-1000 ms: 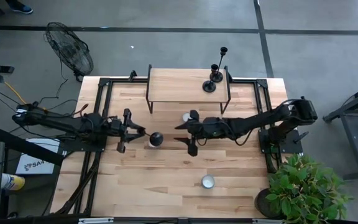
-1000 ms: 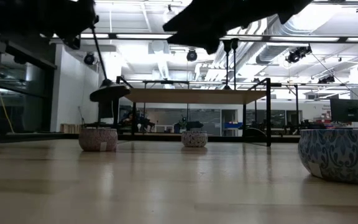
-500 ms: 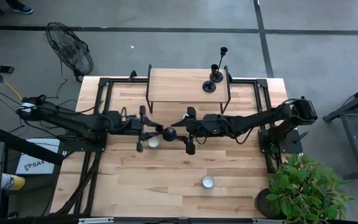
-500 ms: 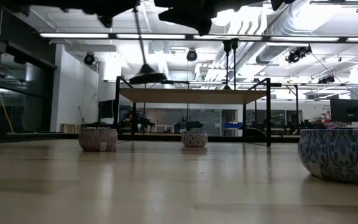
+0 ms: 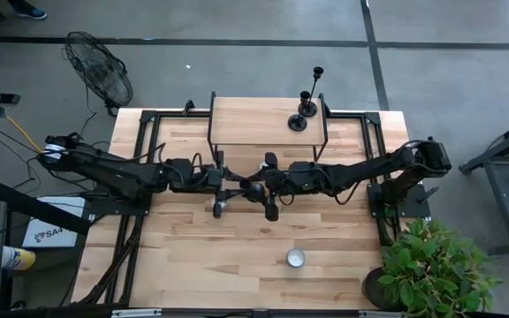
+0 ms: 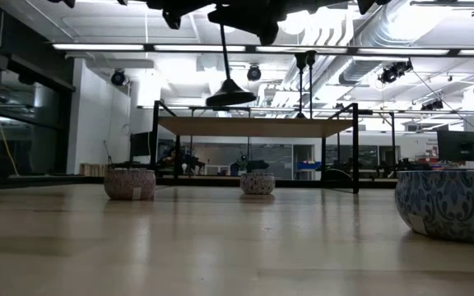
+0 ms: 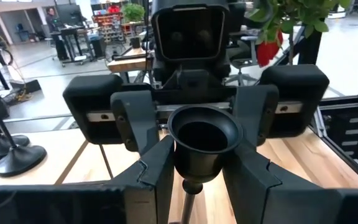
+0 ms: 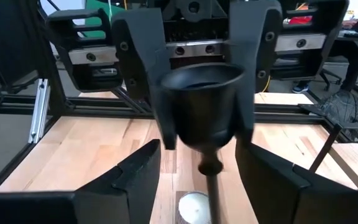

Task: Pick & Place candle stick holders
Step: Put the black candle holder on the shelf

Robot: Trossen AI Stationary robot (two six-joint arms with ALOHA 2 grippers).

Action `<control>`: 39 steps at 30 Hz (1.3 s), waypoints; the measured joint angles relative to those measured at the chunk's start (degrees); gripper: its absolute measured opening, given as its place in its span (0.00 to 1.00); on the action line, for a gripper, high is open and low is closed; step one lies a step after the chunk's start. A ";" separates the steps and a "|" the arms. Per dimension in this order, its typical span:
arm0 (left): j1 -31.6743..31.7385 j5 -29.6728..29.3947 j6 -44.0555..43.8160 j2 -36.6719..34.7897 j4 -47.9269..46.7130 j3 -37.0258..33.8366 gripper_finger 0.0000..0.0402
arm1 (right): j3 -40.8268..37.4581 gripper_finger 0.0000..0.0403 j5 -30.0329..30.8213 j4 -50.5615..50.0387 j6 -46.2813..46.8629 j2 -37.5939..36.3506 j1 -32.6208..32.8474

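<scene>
Meeting Over the Middle of the Table, Two Arms Share One Candlestick

From my remote seat, the high view shows both arms stretched toward the centre of the wooden table [image 5: 184, 265], their wrists nearly nose to nose. The left gripper [image 5: 233, 187] is clamped on a black candlestick [image 7: 204, 134], its two fingers pressing in from either side just under the small cup top. The candlestick hangs cup-up and slightly tilted. In the low view its round domed base is well clear of the tabletop, with the thin stem running up into the dark mass of the grippers.

The right gripper [image 5: 260, 187] faces it from the opposite side. Its fingers are spread wide, one on each side of the stem below the cup, and I see daylight between them and the metal in the right wrist view.

The other two candlesticks [image 5: 306, 108] stand upright, close together, on the right end of the raised shelf [image 5: 246, 119] at the table's far edge. One is taller than the other.

A small white bowl [image 5: 295, 258] sits near the table's front edge, well apart from the arms. Another small bowl [image 5: 219, 208] lies just below the left wrist. A potted plant [image 5: 436, 265] stands off the table's front right corner and a floor fan [image 5: 100, 75] off the far left.
</scene>
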 joint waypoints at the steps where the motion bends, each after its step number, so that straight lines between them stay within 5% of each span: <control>1: 0.00 -0.14 -0.19 0.02 -0.01 0.02 0.29 | 0.00 0.50 -0.14 -0.02 -0.02 -0.02 0.00; 23: 0.00 -1.29 -1.50 0.02 -1.12 0.02 0.29 | 0.02 0.12 0.89 -2.51 -1.09 -1.02 0.00; 39: 0.00 -1.19 -1.28 0.02 -0.70 0.13 0.30 | 0.02 0.08 0.21 -4.73 -0.46 -2.84 0.00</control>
